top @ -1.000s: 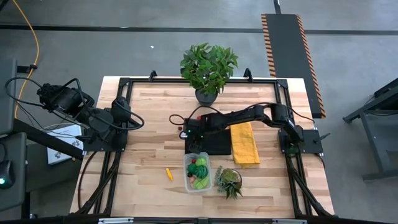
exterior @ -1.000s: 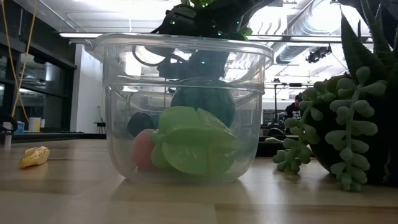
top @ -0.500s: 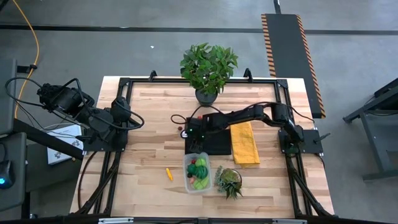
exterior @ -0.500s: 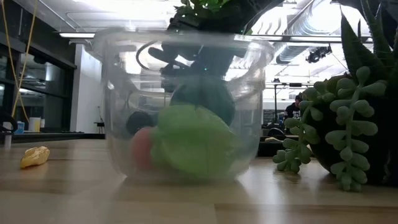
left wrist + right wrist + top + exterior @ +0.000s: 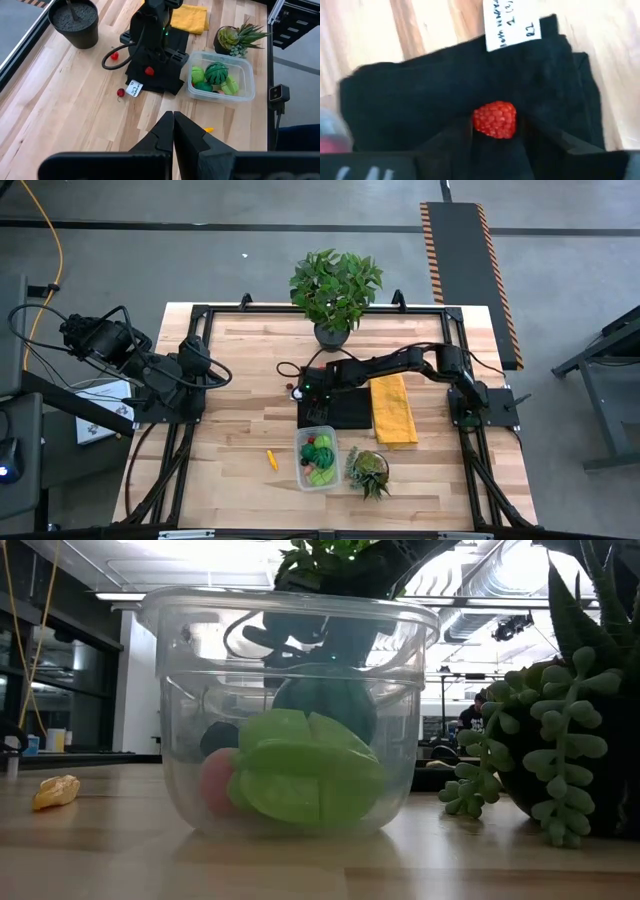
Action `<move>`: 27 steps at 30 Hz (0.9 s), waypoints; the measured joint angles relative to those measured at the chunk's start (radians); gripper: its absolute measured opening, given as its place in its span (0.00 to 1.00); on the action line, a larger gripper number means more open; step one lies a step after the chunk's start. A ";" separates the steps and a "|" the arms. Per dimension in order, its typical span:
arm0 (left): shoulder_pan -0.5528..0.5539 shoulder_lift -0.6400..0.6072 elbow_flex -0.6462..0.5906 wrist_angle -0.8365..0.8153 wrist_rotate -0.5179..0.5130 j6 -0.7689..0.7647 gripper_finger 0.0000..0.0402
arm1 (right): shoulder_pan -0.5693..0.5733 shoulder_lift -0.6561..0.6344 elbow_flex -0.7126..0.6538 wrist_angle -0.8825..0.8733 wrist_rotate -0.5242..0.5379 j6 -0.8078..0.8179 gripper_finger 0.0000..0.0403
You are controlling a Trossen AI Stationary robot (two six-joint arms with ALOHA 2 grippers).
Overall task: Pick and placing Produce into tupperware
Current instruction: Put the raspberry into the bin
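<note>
With the right gripper (image 5: 492, 137) pinching a red raspberry (image 5: 494, 119) over the black cloth (image 5: 420, 100), just beyond the tupperware (image 5: 317, 459), and the left gripper (image 5: 173, 131) waiting shut at far left, the round berry is risking squirting free.

Hidden and unreadable
The white tag's (image 5: 512, 22) writing is cut off; the black cloth (image 5: 445, 105) hides the tabletop beneath.
</note>
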 joint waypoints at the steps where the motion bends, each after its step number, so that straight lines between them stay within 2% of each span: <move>1: 0.000 0.000 0.000 -0.003 0.000 0.000 0.00 | 0.000 0.000 0.000 0.003 -0.005 0.000 0.36; 9: 0.000 0.000 0.000 -0.018 0.000 0.000 0.00 | 0.000 0.000 0.000 0.004 -0.007 0.000 0.25; 18: 0.000 0.000 0.000 -0.018 -0.008 0.000 0.00 | 0.000 -0.009 0.000 0.012 -0.008 0.006 0.24; 27: 0.000 0.000 0.000 -0.019 -0.019 0.006 0.00 | -0.019 -0.096 0.002 0.073 -0.010 0.020 0.24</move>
